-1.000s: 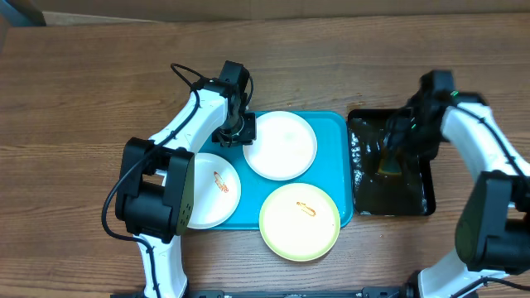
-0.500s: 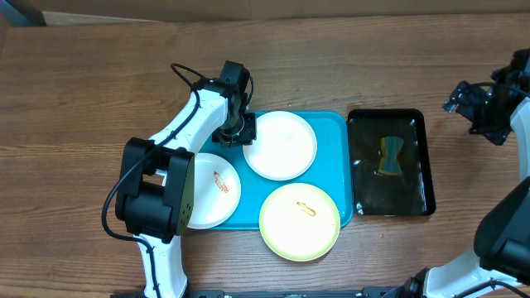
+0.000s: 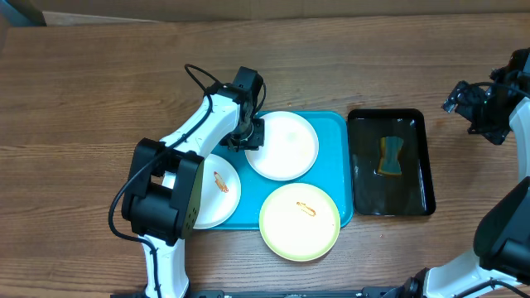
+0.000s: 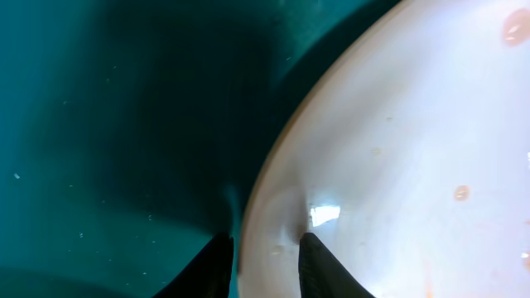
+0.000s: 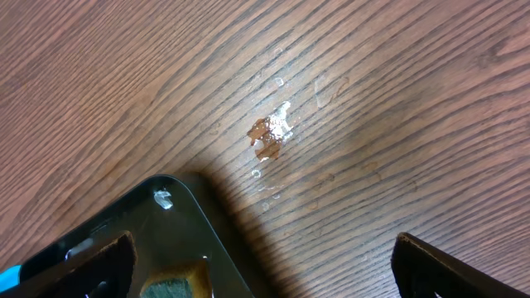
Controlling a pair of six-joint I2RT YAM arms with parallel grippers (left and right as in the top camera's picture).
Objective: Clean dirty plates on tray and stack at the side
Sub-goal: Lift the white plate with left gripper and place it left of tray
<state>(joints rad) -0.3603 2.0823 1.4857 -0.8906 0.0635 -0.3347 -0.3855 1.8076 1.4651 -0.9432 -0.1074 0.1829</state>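
We read this step as taking the first wiped plate off to be stacked. On the brown wooden counter (image 3: 99,74), the large turquoise-blue rectangular plastic tray (image 3: 333,132) carries all three plates, and the narrower black tray (image 3: 410,186) sits just beside it on the right. The round shallow white plate at the tray's back (image 3: 286,149) looks clean from above. The white plate at the tray's left (image 3: 211,189) and the pale yellow-green plate (image 3: 300,221), which overhangs the tray's front edge, each bear an orange-red smear. The yellow-and-blue sponge (image 3: 389,157) lies loose in the black tray. The left fingers (image 3: 252,136) are closing on the back plate's left rim. The right fingers (image 3: 476,112) stand spread wide and empty, over bare counter beyond the black tray.

The next move, we judge, calls for lifting this plate clear of the tray's lip without the thin rim slipping from the pinch.

Only the left wrist view shows the pinch closing, one finger inside the rim and one outside, and it also shows pale orange droplets on the plate. Only the right wrist view shows a small orange-brown stain (image 5: 267,139) on the wood.
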